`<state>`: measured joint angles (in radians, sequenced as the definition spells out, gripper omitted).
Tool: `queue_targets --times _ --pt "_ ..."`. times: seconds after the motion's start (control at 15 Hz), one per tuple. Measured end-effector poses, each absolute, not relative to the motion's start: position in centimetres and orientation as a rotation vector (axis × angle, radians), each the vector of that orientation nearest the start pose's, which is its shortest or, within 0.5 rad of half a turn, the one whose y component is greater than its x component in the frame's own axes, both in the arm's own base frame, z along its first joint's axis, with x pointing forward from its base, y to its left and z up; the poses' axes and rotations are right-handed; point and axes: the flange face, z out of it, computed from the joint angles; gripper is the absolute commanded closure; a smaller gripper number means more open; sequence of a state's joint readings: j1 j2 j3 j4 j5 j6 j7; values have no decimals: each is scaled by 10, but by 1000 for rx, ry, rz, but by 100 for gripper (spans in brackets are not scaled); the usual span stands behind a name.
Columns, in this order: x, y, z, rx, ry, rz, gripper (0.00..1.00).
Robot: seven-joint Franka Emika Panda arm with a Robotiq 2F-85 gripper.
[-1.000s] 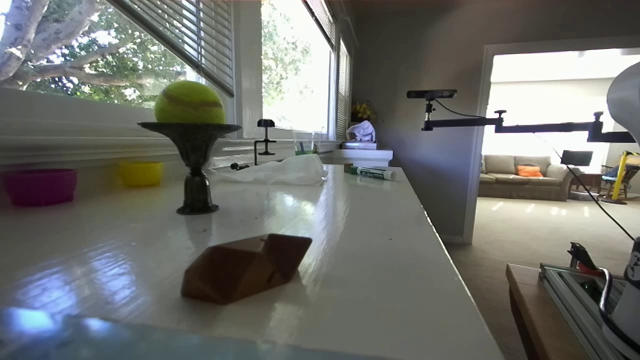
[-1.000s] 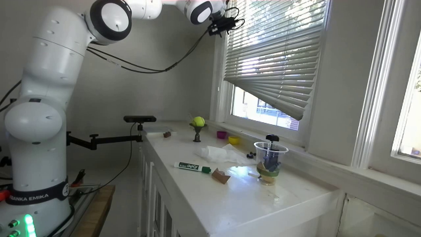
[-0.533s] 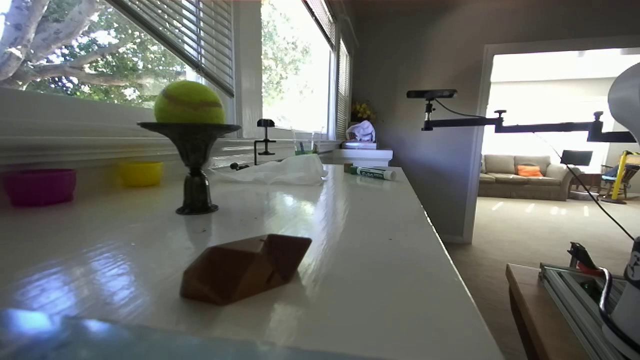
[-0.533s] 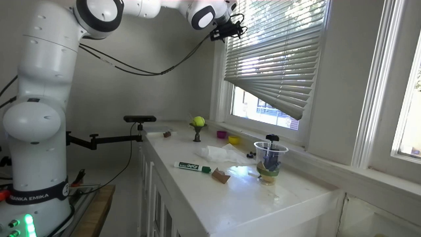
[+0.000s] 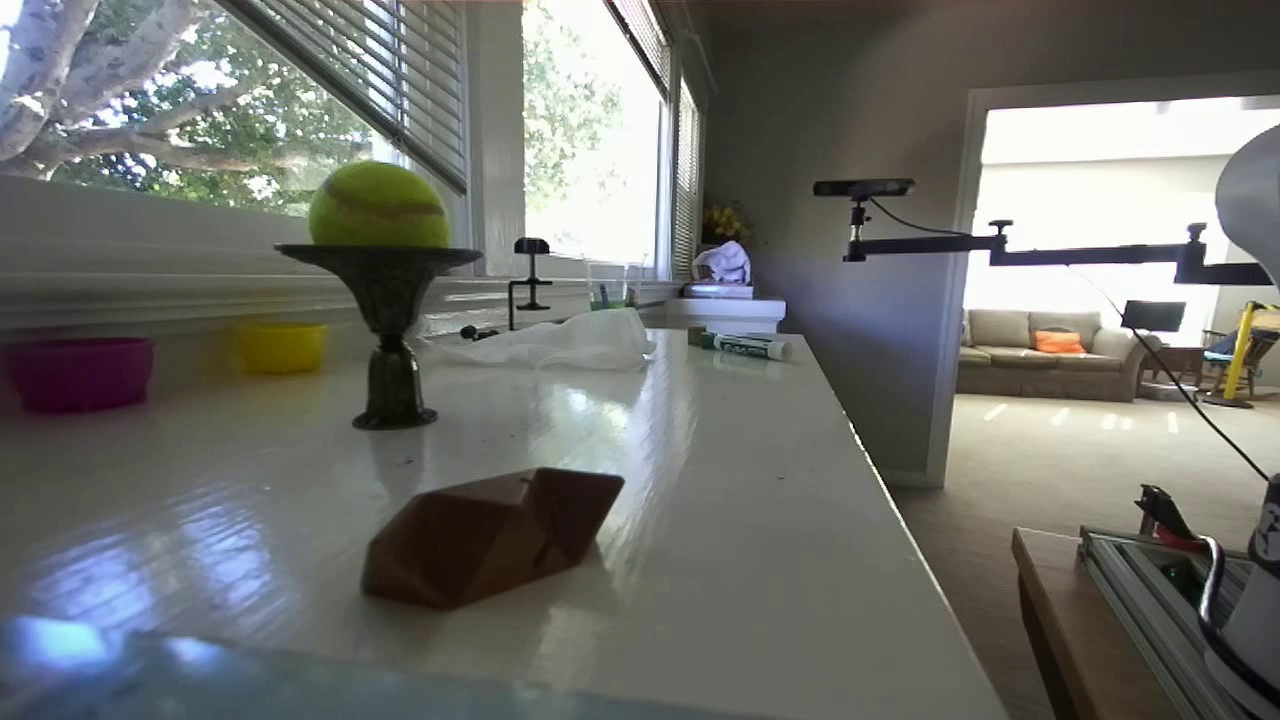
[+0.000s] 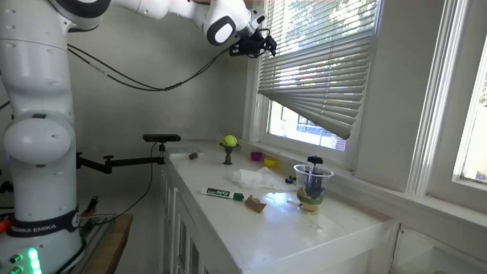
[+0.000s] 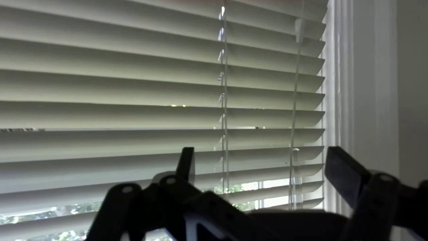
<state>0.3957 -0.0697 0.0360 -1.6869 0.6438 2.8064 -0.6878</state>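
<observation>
The gripper (image 7: 260, 150) stands with its fingers (image 7: 346, 177) spread wide apart, and nothing shows held between them. It is in front of the blind (image 7: 160, 93), toward the side edge by the window frame (image 7: 364, 83); whether it touches the blind cannot be told. A thin cord (image 7: 294, 107) runs nearly upright down the face of the blind, ahead of the gripper; in the wrist view it falls in the gap between the fingers, closer to the one toward the window frame, while the blind's long slats (image 7: 100, 144) cross it from side to side. Farther out, in an exterior view, a white counter (image 6: 266, 243) lies lower than the blind. On it are a tennis ball (image 6: 229, 141) on a dark stand (image 6: 228, 156), a purple bowl (image 6: 256, 157) near a yellow bowl (image 6: 270, 163), a crumpled white sheet (image 6: 253, 179), a green-capped marker (image 6: 222, 193) and a clear cup (image 6: 300, 179).
</observation>
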Motion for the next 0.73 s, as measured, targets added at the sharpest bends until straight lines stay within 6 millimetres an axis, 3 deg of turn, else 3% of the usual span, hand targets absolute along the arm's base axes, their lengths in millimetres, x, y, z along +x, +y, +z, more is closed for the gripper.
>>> queue_targets --times 0.47,0.73 --pt "490 190 711 -2293 -314 -1492 0" --pt "480 190 706 -2293 -266 -1474 0"
